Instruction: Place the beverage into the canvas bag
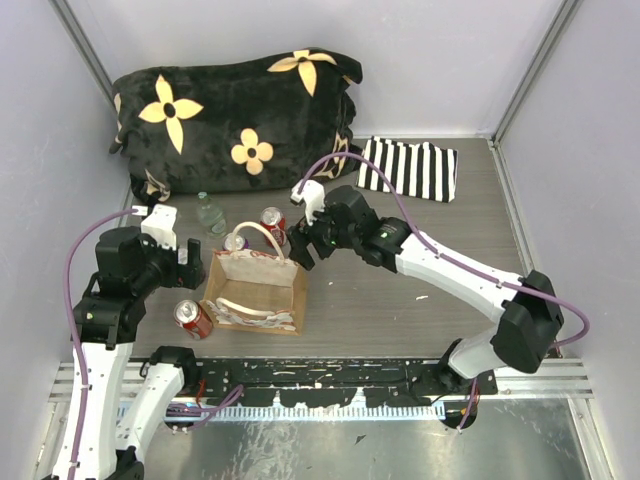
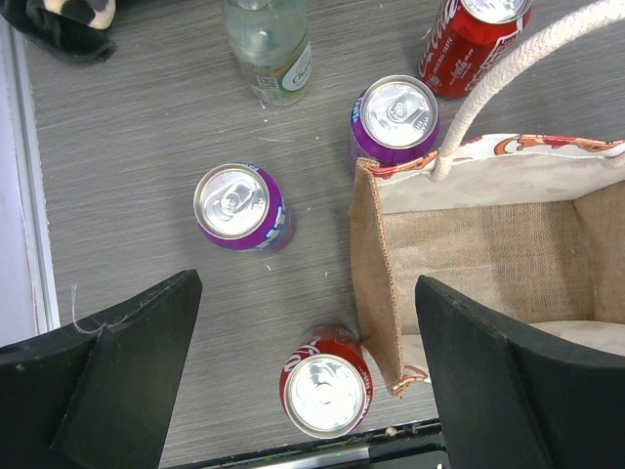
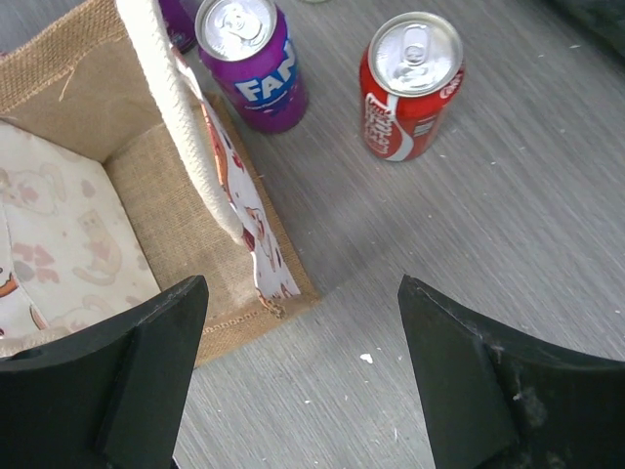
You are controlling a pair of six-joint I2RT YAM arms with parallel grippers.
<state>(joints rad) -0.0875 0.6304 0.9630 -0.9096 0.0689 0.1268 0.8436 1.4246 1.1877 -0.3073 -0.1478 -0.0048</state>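
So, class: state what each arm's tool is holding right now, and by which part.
Nothing is held: the left tool and the right tool are both open and empty.

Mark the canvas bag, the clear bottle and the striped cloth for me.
canvas bag [image 1: 262, 276], top external view, on its inner tan wall.
clear bottle [image 2: 266, 39], left wrist view, on its body.
striped cloth [image 1: 408, 168], top external view, on its middle.
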